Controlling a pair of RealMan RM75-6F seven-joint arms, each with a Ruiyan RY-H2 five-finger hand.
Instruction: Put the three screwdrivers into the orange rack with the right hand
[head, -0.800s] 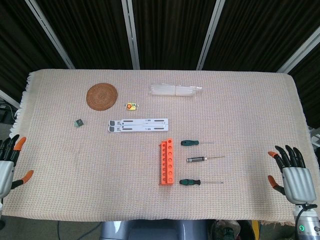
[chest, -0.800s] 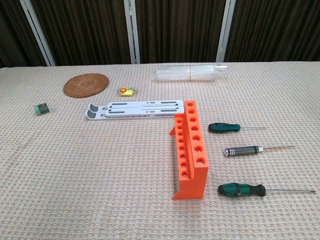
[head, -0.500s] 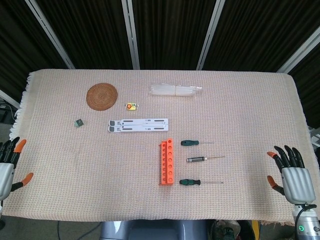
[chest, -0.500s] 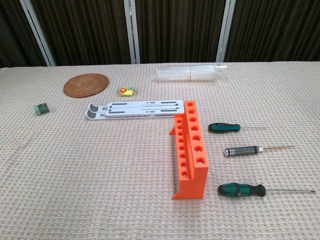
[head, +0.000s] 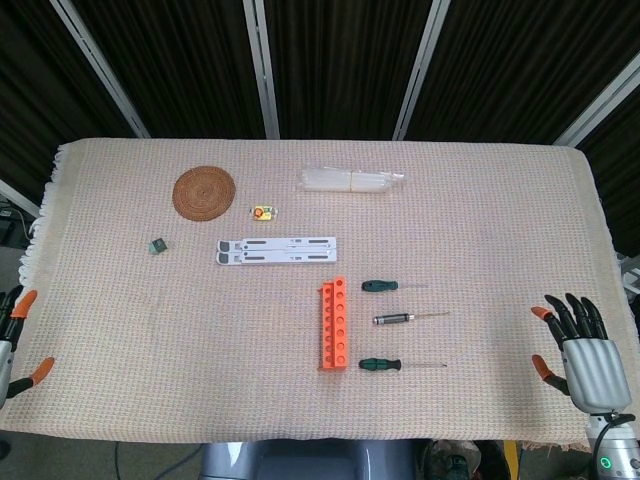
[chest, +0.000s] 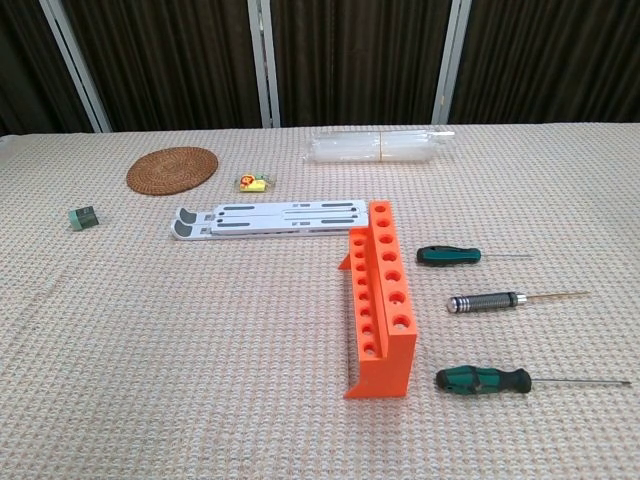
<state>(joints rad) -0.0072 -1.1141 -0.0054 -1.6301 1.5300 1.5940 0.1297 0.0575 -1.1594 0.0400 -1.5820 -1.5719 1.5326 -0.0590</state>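
Right hand (head: 585, 345) spread and empty at the bench edge — three screwdrivers (head: 398, 319) lie beside the orange rack (head: 335, 323); best pinch a handle, tip it shaft-down over a hole.

The left hand (head: 14, 340) is mostly cut off, seemingly spread.

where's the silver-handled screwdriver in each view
Head view: silver-handled screwdriver right of centre, the middle of three lying right of the orange rack.
Chest view: same screwdriver lower right, again the middle one, right of the rack.
Shared landmark: the orange rack just to its left.
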